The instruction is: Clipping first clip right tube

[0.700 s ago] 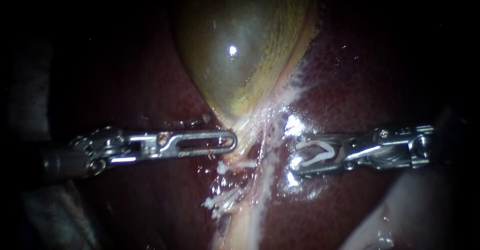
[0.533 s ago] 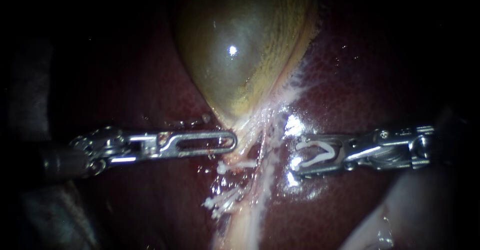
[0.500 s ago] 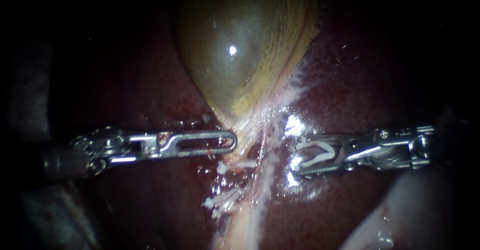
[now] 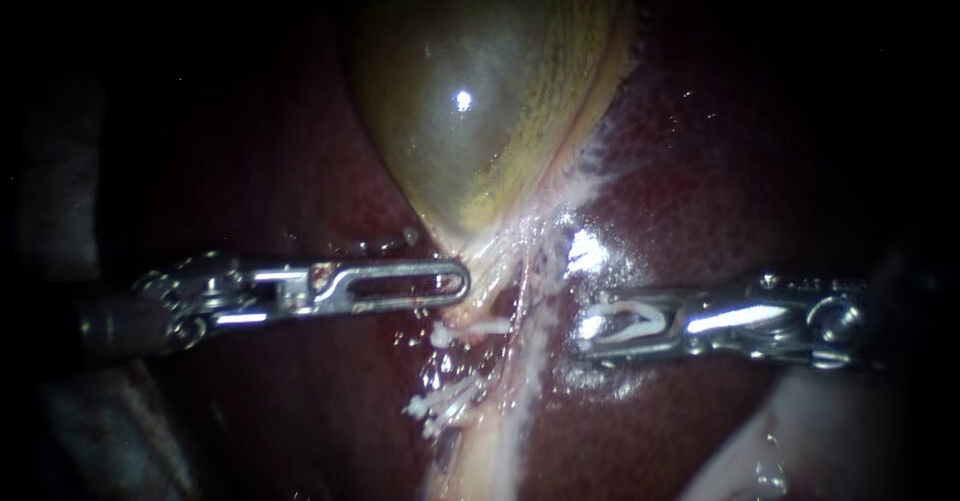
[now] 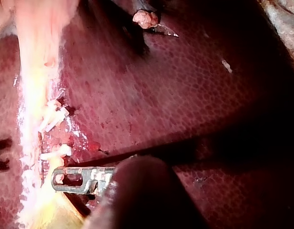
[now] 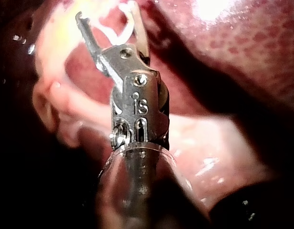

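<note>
— What has changed?
— The right instrument (image 4: 585,329) has rolled about its shaft and dropped a little against the liver (image 4: 700,191), so its clip (image 4: 625,316) shows narrower. The left instrument (image 4: 458,282) has not shifted.
— Is the clip on yet?
— No. Both jaws grasp the clip, which is spread open with nothing inside it. The right tube (image 4: 533,346) lies straight ahead of the tips, just beside them but apart, with a strip of wet liver between.
— How does the tube run?
— Down from the gallbladder (image 4: 470,131), crosswise to the shaft. I judge a straight advance would bring the open mouth round it.
— Which instrument is nearer?
— The right, slightly. The left lies on the tube's far side, jaws together with no gap, its tip against pale tissue under the gallbladder.
— Anything in the way?
— There are pale strands (image 4: 515,256) beside the tube, and white clips (image 4: 447,401) lie just beyond it. The far jaw could snag either
</note>
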Tool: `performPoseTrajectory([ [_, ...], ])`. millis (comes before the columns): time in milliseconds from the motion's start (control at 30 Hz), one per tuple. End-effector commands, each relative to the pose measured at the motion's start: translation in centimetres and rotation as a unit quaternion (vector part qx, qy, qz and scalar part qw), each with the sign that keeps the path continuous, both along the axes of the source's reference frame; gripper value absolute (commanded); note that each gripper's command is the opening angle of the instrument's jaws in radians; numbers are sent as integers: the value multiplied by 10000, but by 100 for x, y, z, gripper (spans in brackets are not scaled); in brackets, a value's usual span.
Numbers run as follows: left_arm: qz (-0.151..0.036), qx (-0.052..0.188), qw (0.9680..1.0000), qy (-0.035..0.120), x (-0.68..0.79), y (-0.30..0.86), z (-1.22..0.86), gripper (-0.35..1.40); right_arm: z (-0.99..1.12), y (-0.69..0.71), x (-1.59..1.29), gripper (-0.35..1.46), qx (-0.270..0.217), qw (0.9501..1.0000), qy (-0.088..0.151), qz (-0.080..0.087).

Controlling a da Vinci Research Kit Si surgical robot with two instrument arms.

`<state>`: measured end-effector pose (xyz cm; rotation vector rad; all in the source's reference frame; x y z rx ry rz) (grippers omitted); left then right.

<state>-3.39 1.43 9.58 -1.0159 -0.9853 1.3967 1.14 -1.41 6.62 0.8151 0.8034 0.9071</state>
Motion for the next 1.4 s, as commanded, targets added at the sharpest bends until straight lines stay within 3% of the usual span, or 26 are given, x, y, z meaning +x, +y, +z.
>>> performPoseTrajectory([
  [33, 11, 12, 10000, -13, 2, 0, -2, -35, 0, -1, 1, 60, 65, 10000, -15, 27],
  [200, 21, 40, 10000, -24, 9, 0, -15, -35, 2, -6, 11, 60, 404, 9991, -92, 124],
  [533, 30, 104, 9999, -40, 15, 2, -44, -35, 22, -21, 36, 60, 787, 9962, -381, 10],
  [933, 67, 138, 9999, -35, 21, 0, -75, -35, 32, -17, 64, 59, 872, 9955, -369, 25],
  [1400, 115, 157, 9998, -17, 25, -3, -83, -35, 51, -2, 97, 59, 892, 9954, -354, 23],
])
